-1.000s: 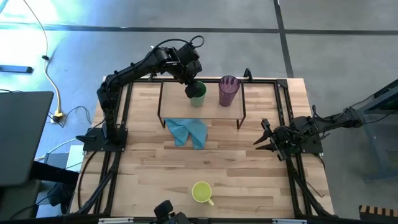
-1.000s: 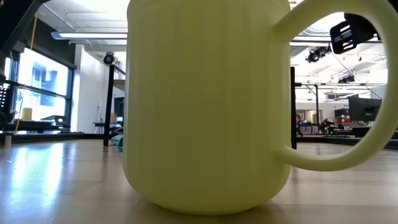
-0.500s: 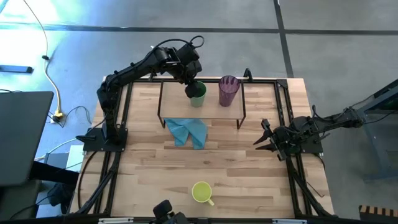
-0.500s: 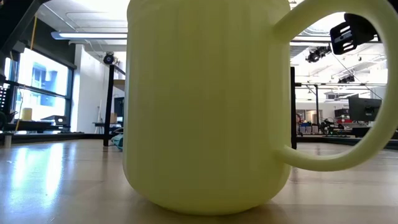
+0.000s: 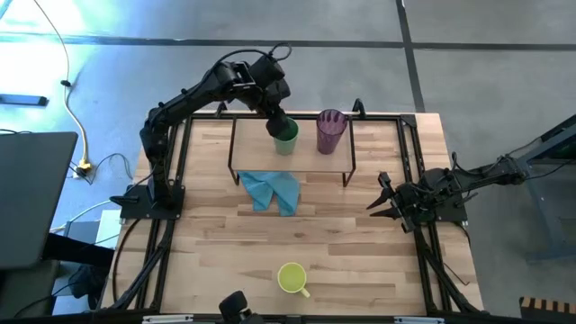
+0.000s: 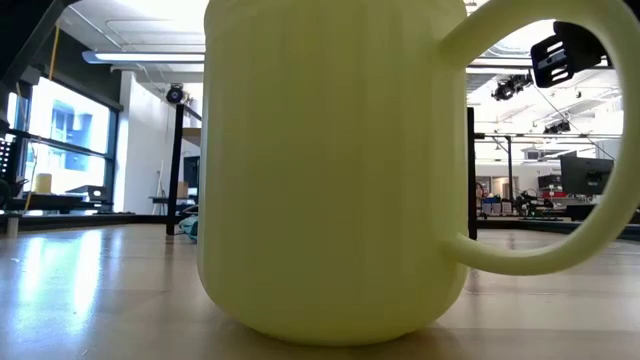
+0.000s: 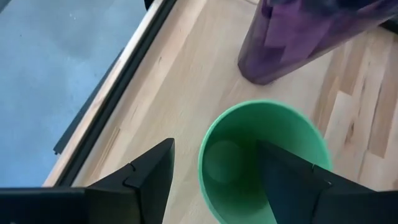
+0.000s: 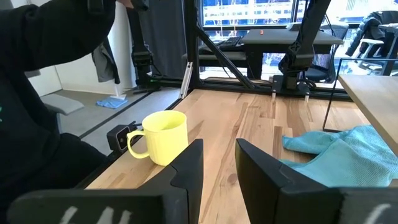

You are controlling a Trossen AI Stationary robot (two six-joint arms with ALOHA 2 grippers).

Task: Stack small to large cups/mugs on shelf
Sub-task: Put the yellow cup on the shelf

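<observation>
No readable text, label, brand, number or sign appears on any object in these views.

The left arm reaches over the far end of the tabletop [image 5: 360,252], and its tool [image 5: 282,127] is right above the green cup [image 5: 287,139] that stands on the shelf [image 5: 310,162]. The purple tumbler [image 5: 329,131] stands on the shelf just beside the green cup. A blue cloth [image 5: 273,190] lies in front of the shelf, the yellow mug [image 5: 292,278] sits near the front edge, and the right tool [image 5: 382,203] waits at the right side, fingers spread apart.
</observation>
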